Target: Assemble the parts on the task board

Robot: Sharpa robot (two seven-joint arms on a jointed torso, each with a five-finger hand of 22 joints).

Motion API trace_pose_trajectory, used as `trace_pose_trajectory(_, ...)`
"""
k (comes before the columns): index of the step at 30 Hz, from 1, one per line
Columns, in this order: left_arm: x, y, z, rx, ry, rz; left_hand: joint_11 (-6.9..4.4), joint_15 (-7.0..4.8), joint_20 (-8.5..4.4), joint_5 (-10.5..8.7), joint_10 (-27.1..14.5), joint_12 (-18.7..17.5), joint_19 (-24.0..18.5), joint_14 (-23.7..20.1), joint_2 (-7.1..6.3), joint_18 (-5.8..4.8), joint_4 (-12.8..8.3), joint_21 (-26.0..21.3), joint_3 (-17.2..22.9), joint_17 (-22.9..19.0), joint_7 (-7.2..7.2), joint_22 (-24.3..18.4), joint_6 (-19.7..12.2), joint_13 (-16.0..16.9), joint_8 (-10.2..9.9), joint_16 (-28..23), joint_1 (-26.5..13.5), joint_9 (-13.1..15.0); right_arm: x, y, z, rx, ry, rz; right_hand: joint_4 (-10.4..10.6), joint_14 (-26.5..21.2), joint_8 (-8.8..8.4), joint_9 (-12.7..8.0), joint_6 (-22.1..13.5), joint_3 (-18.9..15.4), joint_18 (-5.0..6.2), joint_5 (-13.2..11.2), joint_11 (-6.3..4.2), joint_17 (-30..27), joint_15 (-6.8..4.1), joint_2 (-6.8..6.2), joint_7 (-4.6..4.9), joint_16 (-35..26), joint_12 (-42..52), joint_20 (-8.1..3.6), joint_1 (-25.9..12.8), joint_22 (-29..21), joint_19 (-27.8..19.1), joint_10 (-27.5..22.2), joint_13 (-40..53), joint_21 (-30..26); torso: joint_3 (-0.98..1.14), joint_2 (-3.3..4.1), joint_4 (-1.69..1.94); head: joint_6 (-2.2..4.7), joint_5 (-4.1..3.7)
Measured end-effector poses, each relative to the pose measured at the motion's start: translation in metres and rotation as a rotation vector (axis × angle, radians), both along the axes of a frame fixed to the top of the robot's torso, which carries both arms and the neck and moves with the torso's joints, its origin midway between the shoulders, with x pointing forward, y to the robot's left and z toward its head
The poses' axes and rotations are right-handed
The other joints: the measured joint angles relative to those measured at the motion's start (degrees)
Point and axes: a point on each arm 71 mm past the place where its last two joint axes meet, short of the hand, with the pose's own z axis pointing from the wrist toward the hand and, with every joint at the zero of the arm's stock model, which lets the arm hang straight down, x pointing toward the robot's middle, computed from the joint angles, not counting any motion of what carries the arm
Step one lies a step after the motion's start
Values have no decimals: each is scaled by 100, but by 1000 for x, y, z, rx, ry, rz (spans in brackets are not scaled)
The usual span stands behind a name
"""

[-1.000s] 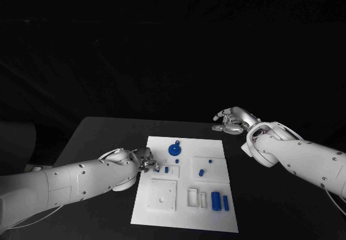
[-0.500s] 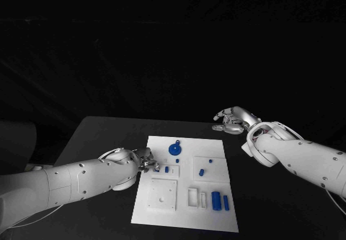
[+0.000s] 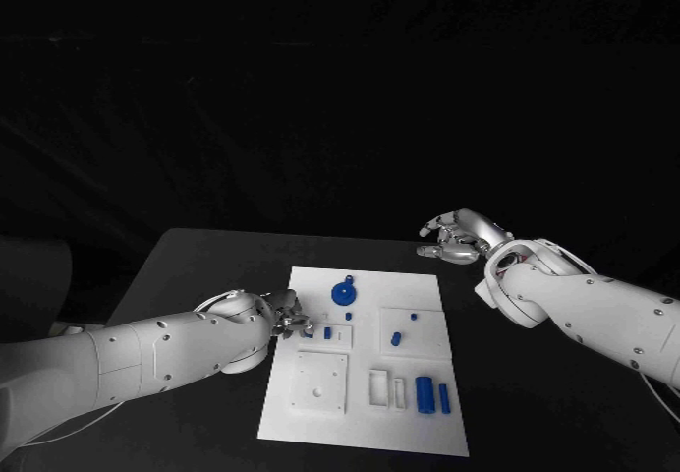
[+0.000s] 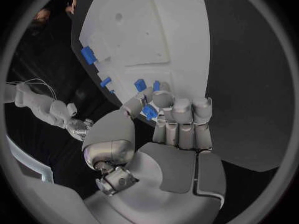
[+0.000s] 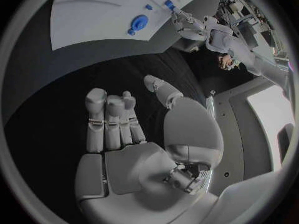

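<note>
The white task board (image 3: 323,425) lies in the middle of the black table. My left hand (image 3: 288,321) sits at the board's left edge and pinches a small blue part (image 4: 149,111) between thumb and fingers, just above the board. A round blue piece (image 3: 343,292) stands near the far end, small blue pegs (image 3: 397,339) stand mid-board, and two blue cylinders (image 3: 432,395) lie at the near right. My right hand (image 3: 461,237) hovers off the board's far right corner. It holds nothing, and its fingers (image 5: 112,119) are apart from the thumb.
A raised white square plate (image 3: 319,382) and narrow white slots (image 3: 378,387) occupy the board's near half. Bare black table (image 3: 198,270) stretches to the left and right of the board. The right wrist view also shows the board (image 5: 93,15) and my left hand (image 5: 190,27).
</note>
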Motion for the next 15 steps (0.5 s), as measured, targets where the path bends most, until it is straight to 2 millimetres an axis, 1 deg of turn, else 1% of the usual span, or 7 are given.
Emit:
trace_pose_trajectory(8,1,0,0,2,0,-1,0,0,-2,-21,0,0,20,0,0,0,-10,0,11,0,0,-1,0,0,27,0,0,-6,0,0,0,0,0,0,0,0,0,0,4,0,0,0,0,0,0,0,-4,0,0,1,0,5,-1,0,0,0,1,2,-3,-9,4)
trace_pose_trajectory(15,1,-1,0,5,4,-4,0,0,-2,-42,0,71,20,0,5,1,-3,23,18,17,3,14,3,4,33,66,-5,-13,0,0,0,0,1,0,0,0,0,0,9,0,0,0,0,-5,0,0,-10,-1,0,2,0,4,-1,0,-6,0,4,2,-1,-21,7)
